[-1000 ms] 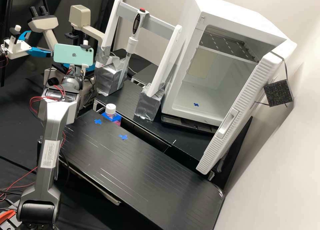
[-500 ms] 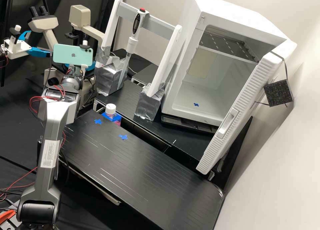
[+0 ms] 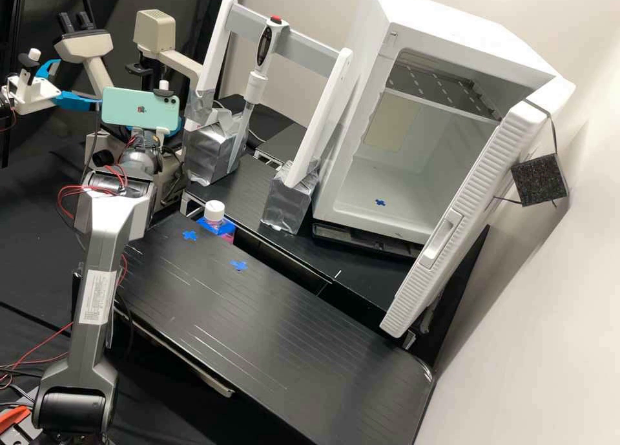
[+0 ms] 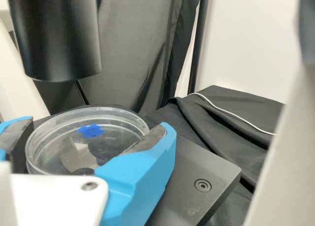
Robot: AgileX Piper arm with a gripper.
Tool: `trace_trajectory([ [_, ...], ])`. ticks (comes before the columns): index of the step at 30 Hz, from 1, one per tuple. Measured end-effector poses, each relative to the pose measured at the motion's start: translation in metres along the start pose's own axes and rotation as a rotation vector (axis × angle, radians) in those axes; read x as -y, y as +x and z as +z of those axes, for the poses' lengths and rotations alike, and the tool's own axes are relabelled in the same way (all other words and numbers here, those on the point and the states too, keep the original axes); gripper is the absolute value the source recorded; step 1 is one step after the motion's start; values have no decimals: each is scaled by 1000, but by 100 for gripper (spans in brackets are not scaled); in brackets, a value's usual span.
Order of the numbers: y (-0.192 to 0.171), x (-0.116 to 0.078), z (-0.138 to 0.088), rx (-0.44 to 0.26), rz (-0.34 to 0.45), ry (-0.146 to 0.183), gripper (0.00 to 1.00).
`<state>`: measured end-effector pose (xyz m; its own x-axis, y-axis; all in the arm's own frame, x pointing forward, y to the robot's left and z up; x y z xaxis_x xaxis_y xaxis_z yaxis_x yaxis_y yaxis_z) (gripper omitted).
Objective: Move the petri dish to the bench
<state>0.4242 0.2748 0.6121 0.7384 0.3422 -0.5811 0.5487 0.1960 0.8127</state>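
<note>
My gripper (image 3: 173, 127) is at the microscope, largely behind the green phone mounted on the wrist. In the wrist view my gripper (image 4: 91, 142) has its blue fingers on opposite sides of the clear round petri dish (image 4: 51, 152), shut on its rim, the dark pads against it. The dish lies nearly level, and a blue mark shows through its clear middle. Part of its near side is hidden by one finger. The black bench (image 3: 258, 322) carries two blue tape crosses close to its far left corner.
A dark microscope barrel (image 4: 56, 34) hangs near the dish, above the dark stage (image 4: 206, 186). A white-capped bottle (image 3: 214, 211) stands by the bench's back edge. Further back are the pipette stand (image 3: 323, 109) and the white incubator (image 3: 361, 209), its door open.
The wrist with its phone has shifted very slightly left and down in the high view. The lower arm, the bench and the incubator look unchanged.
</note>
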Motion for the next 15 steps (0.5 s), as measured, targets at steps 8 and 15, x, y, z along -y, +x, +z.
trace_trajectory([
  [8, 0, 0, 1, -1, -3, 6, 0],
  [15, -2, 3, 9, -9, -23, 9, 0],
])
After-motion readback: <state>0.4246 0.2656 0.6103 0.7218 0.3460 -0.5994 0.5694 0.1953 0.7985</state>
